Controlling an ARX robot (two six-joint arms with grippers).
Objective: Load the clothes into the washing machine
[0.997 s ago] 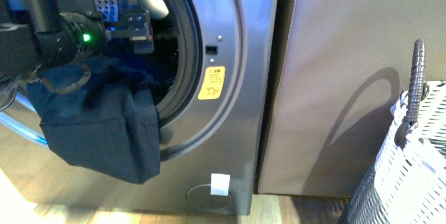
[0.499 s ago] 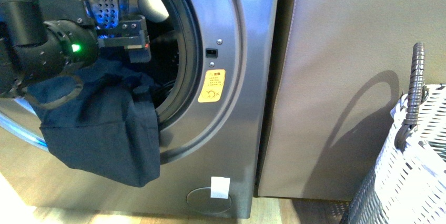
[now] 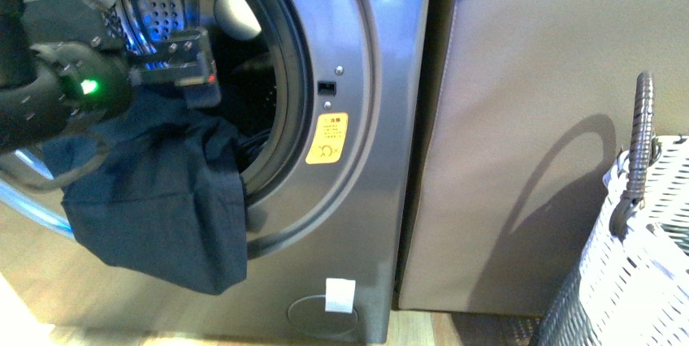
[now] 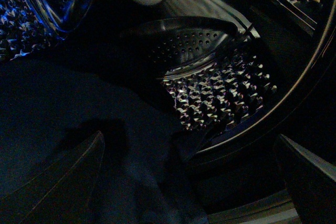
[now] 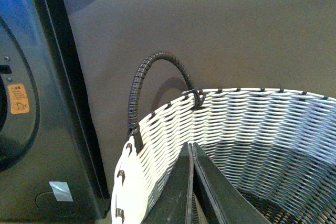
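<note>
In the front view the left gripper (image 3: pixel 191 66) sits at the mouth of the washing machine (image 3: pixel 357 78), a brushed silver-grey front-loader with a round porthole and an orange sticker (image 3: pixel 327 138). Just below the claw the clothes (image 3: pixel 162 208), soft dark navy fabric, drape over the porthole lip and hang down the front. Since half a second ago the arm has shifted left and slightly down; the garment hangs much as before. The left wrist view adds the perforated steel drum (image 4: pixel 210 82) beyond the claw, whose fingers (image 4: pixel 63 177) stand wide apart, with cloth beneath them. The right wrist view shows the right gripper (image 5: pixel 191 182), fingers pressed together, over the white woven basket (image 5: pixel 252 124) with its dark wrapped handle (image 5: pixel 142 85).
</note>
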